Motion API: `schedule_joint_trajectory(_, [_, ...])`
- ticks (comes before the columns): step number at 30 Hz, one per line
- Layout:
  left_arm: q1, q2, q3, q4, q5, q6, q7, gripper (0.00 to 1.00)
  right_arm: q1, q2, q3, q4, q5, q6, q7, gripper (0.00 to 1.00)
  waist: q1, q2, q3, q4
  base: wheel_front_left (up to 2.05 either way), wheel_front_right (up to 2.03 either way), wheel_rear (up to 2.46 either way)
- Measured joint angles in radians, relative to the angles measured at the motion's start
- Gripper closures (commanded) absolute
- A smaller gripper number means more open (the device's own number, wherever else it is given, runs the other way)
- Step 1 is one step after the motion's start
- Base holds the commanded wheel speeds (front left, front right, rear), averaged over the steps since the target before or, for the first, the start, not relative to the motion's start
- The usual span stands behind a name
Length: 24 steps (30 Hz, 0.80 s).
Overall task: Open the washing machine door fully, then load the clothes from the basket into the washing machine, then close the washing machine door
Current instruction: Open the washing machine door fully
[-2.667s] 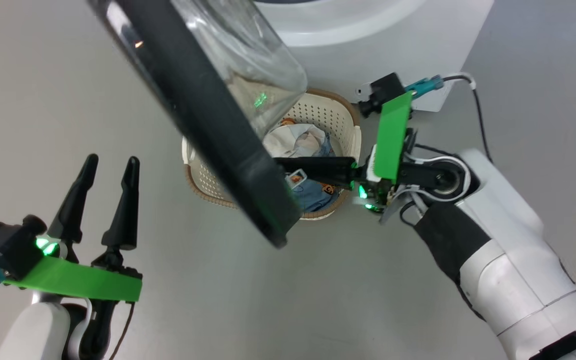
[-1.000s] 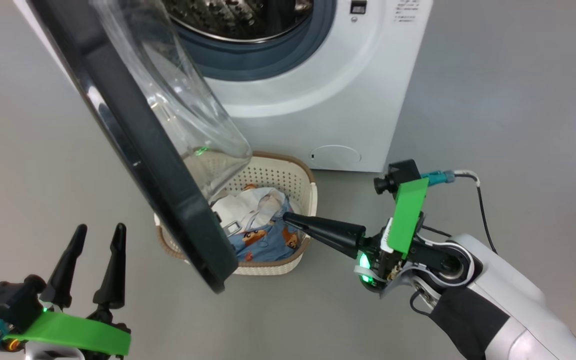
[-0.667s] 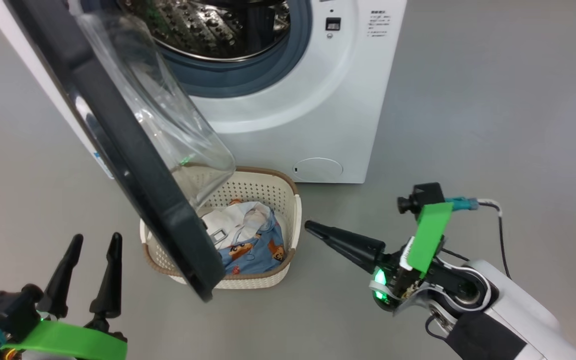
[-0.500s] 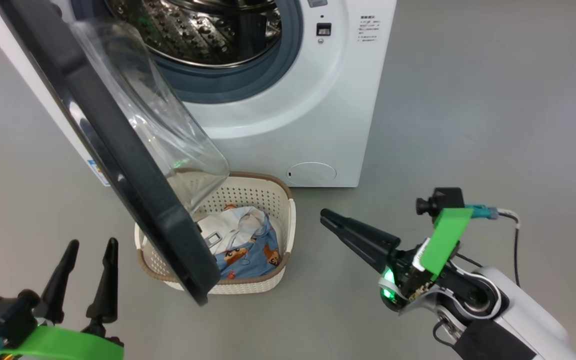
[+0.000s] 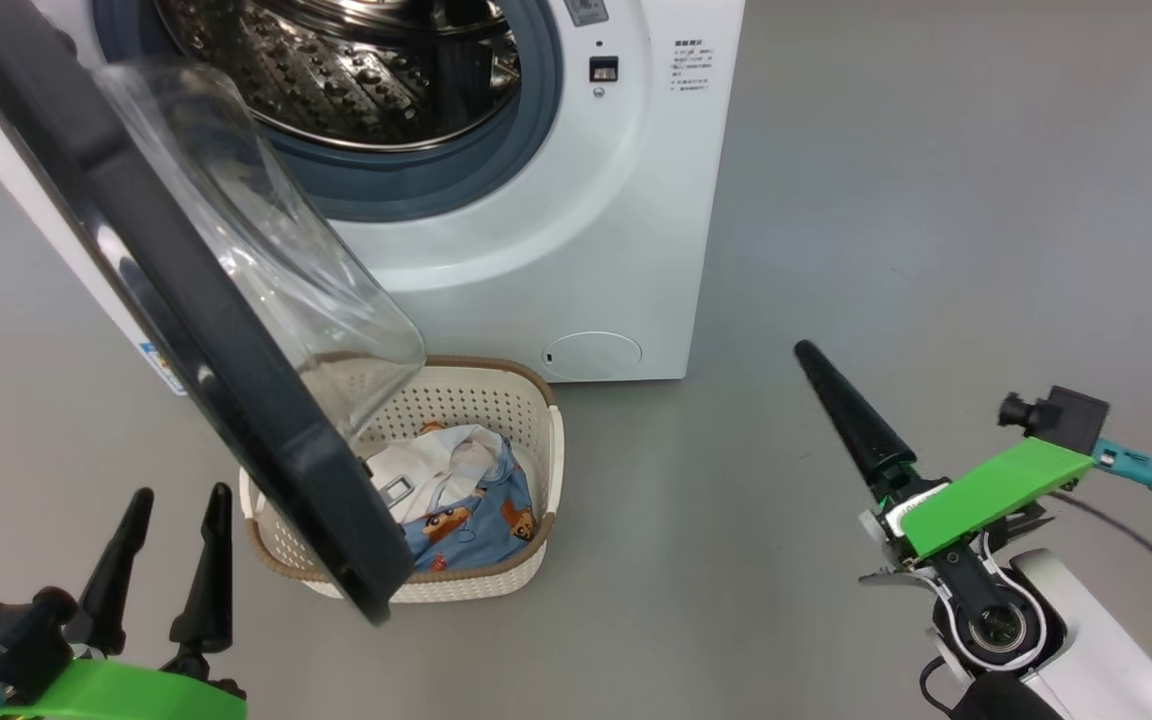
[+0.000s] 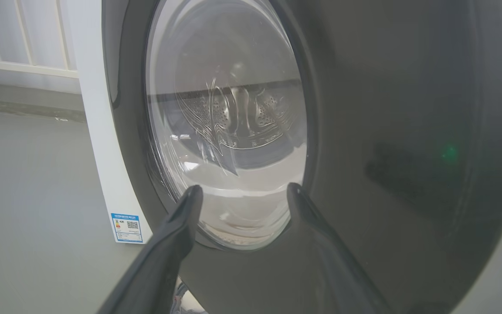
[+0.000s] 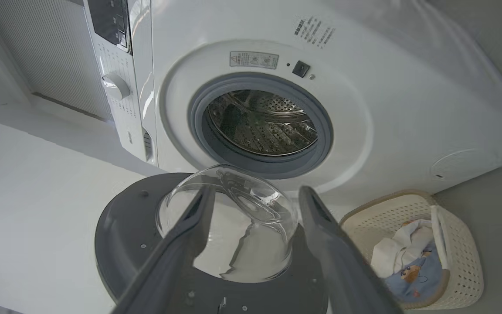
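Taking the washing machine [image 5: 576, 200] first: standing open-mouthed with the drum [image 5: 356, 70] bare, and posing little risk itself. Judging the washing machine door [image 5: 186, 330] as the main hazard: hanging at an angle rather than swung right back, and overhanging the left part of the basket [image 5: 496, 400] in the head view. Reaching in from that side likely meaning a knock on the black rim or the glass bowl, or nudging the door toward shut. Expecting the basket (light plastic, by the look of it) to be dragging or tipping if a garment catches on its wall during a lift. Worrying least about the clothes [image 5: 471, 505], though possibly slipping from slim fingers onto the floor [image 5: 936, 250], or trailing over the grey gasket [image 5: 496, 160] and getting pinched at closing.

Finding the clothes lying heaped in the basket, just in front of the machine and below the drum. Seeing the right end effector [image 5: 808, 352] spread wide and carrying nothing, hovering well apart to the right of the basket, pointing toward the machine. Seeing the left end effector [image 5: 180, 492] likewise wide and empty, low beside the door's outer face, the door standing between it and the clothes.
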Motion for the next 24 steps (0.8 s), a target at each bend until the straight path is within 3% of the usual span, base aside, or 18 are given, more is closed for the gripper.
schedule_joint_trajectory(6, [0.000, 0.000, -0.001, 0.000, 0.000, 0.000, 0.000, 0.00, -0.007, -0.002, 0.022, 0.063, -0.199, 0.000, -0.168, 0.00, 0.0000, 0.0000, 0.002, -0.007, 0.00, 0.00, 0.00])
schedule_joint_trajectory(10, [0.000, -0.001, -0.001, 0.000, 0.000, 0.000, 0.000, 0.00, -0.026, -0.004, 0.012, 0.125, -0.351, 0.000, -0.209, 0.00, 0.0000, 0.0001, 0.000, -0.008, 0.00, 0.00, 0.00])
schedule_joint_trajectory(24, [0.027, -0.023, 0.041, -0.002, 0.046, 0.000, 0.000, 0.00, 0.042, 0.152, -0.320, 0.079, -0.994, 0.000, -0.213, 0.00, 0.0000, 0.0001, -0.028, -0.020, 0.00, 0.00, 0.00])
